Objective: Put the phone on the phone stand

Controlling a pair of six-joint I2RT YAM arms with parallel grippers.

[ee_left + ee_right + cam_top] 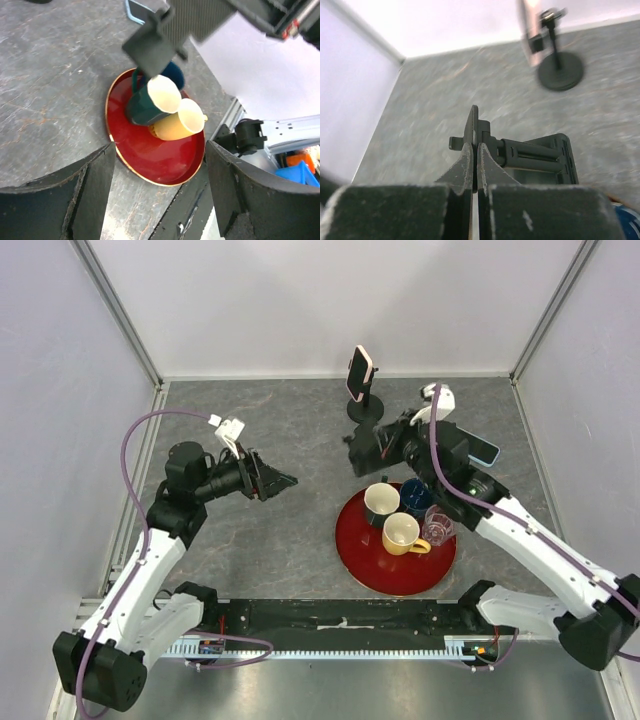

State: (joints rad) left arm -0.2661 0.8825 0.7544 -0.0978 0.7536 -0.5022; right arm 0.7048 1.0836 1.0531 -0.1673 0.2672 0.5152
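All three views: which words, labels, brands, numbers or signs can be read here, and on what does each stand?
None can be read.
The pink phone, the black holder, the cups and the red tray show no writing.
The right wrist view is partly blurred.

I see the grey table (270, 540) carrying a red plate (385, 577) near my side. A phone stand (366, 409) stands farther back, with a blue-edged phone (485, 451) lying to its right.

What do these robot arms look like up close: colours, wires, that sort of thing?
The left arm and right arm have white shells with black joints. A purple cable loops along each. The left gripper and right gripper are black, each with two flat fingers.
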